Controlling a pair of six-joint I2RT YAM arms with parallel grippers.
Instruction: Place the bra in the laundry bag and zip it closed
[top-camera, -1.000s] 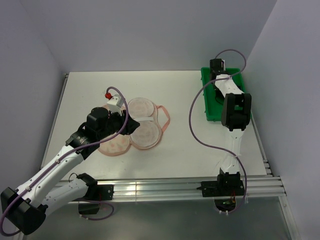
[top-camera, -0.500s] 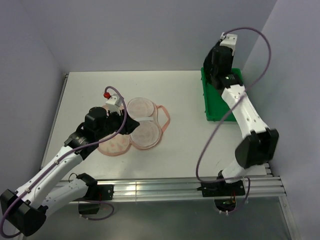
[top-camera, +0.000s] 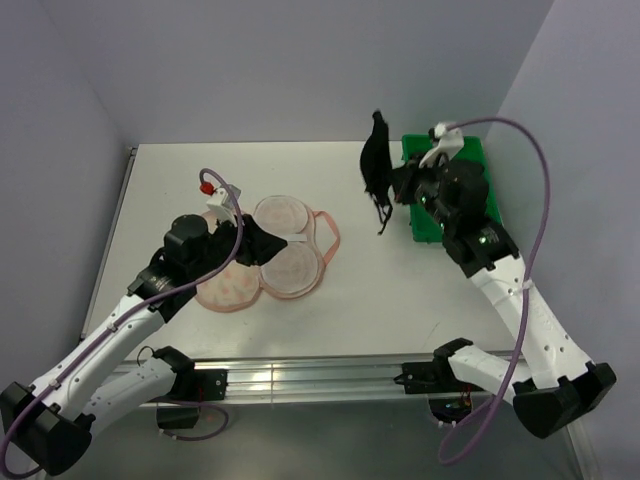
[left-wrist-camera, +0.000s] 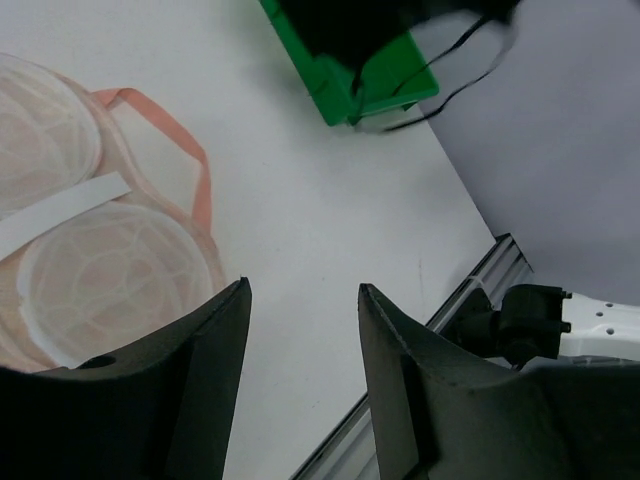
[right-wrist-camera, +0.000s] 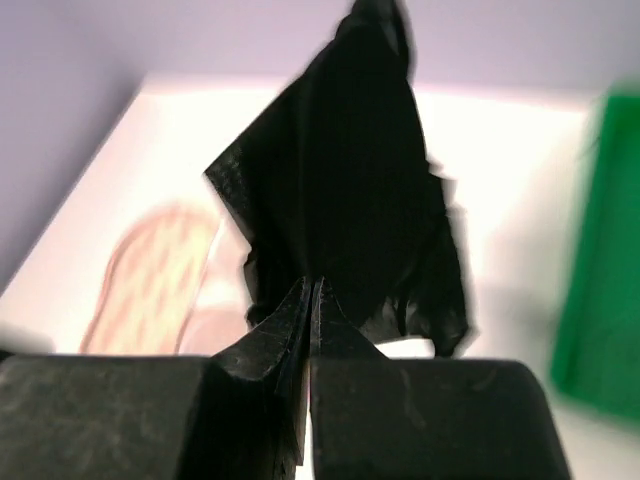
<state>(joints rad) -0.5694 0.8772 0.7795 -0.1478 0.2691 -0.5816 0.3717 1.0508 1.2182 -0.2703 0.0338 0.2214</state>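
We see a bra (right-wrist-camera: 350, 180) of thin black cloth, matt and soft, with slightly ragged edges. The laundry bag (left-wrist-camera: 100, 270) is fine, see-through peach-pink mesh, trimmed with smooth pink fabric tape. The tray (top-camera: 421, 226) is bright green plastic with a light sheen. The desk (top-camera: 180, 190) is white, smooth and matt. A rail (top-camera: 330, 375) of shiny bare metal runs along its near edge. The jaws look like matt black plastic, faintly grainy. The arm shells (top-camera: 110, 335) are glossy white plastic.
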